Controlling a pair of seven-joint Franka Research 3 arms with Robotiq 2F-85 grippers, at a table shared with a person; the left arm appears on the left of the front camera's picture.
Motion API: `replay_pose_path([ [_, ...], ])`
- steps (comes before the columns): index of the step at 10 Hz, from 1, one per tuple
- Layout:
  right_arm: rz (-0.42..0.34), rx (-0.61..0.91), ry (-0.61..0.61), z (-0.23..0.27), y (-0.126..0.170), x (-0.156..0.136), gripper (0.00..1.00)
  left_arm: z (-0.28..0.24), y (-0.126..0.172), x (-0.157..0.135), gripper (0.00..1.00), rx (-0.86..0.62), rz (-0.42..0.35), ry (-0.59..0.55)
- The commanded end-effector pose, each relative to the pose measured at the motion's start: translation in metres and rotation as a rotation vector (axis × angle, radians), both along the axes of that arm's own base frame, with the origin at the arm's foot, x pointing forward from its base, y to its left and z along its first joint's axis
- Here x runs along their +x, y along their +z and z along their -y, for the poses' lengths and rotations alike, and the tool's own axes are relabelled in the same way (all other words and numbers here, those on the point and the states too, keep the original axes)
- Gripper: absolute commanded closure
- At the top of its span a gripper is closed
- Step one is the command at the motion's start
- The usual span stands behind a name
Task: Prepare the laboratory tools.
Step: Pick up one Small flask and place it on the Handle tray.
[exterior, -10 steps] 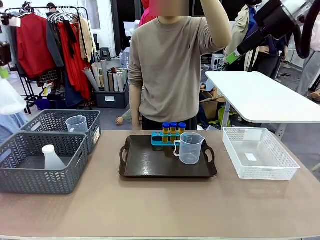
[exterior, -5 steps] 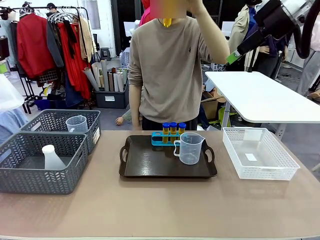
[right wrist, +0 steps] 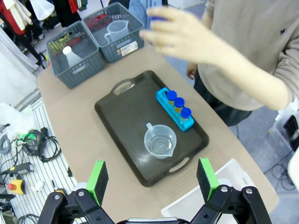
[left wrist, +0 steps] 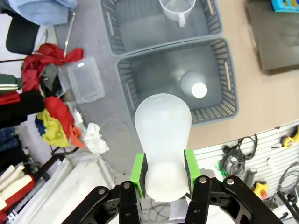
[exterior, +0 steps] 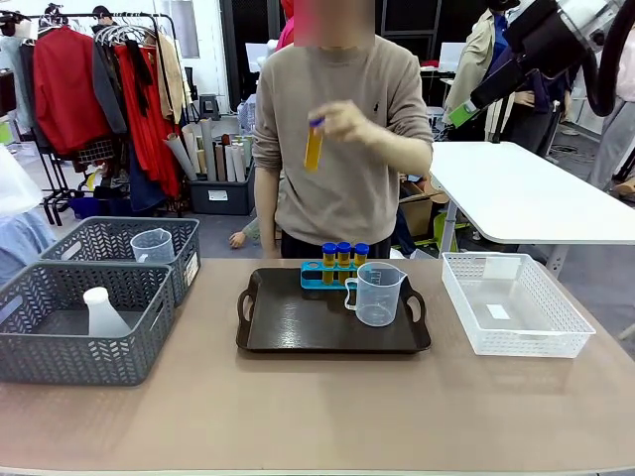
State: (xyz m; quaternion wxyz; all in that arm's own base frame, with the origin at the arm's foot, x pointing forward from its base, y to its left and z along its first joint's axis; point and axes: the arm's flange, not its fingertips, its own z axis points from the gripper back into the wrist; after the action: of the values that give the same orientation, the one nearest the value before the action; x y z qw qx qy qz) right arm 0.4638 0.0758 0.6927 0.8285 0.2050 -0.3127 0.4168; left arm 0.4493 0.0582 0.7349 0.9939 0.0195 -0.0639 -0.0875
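My left gripper (left wrist: 163, 170) is shut on a white translucent conical flask (left wrist: 162, 135), held high over the floor beside the table; its edge shows at the far left (exterior: 12, 183). A second flask (exterior: 101, 311) stands in the near grey basket (exterior: 60, 347). A clear beaker (exterior: 375, 294) and a blue rack with three amber tubes (exterior: 342, 260) are on the dark tray (exterior: 298, 327). The person's hand (exterior: 347, 121) holds another blue-capped amber tube (exterior: 314, 145) at chest height. My right gripper (right wrist: 152, 178) is open, high up to the right of the tray (right wrist: 121, 109).
The far grey basket (exterior: 114, 233) holds another clear beaker (exterior: 152, 245). An empty white lattice basket (exterior: 514, 302) sits at the right of the table. My right arm (exterior: 556, 35) hangs at the upper right. The table's front strip is bare.
The person's hand has come down from head height to chest height with the amber tube. The left arm has moved up slightly; the right arm has not visibly moved.
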Motion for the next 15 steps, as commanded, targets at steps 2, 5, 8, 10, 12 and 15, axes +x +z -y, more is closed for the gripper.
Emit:
replay_pose_path([
  [2,0.000,0.006,0.007,0.001,0.002,0.000,0.00,0.035,0.011,0.004,1.00,0.062,0.044,-0.051],
  [5,0.000,0.006,0.007,0.001,0.002,0.000,0.00,0.089,0.026,0.027,1.00,0.079,0.072,-0.170],
  [8,0.000,0.006,0.007,0.001,0.002,0.000,0.00,0.145,0.046,0.049,1.00,0.105,0.136,-0.304],
  [10,0.000,0.006,0.007,0.001,0.002,0.000,0.00,0.184,0.059,0.058,1.00,0.110,0.151,-0.404],
  [12,0.000,0.006,0.007,0.001,0.002,0.000,0.00,0.223,0.061,0.061,1.00,0.099,0.156,-0.473],
  [15,0.000,0.006,0.007,0.001,0.002,0.000,0.00,0.250,0.061,0.061,1.00,0.033,0.142,-0.499],
])
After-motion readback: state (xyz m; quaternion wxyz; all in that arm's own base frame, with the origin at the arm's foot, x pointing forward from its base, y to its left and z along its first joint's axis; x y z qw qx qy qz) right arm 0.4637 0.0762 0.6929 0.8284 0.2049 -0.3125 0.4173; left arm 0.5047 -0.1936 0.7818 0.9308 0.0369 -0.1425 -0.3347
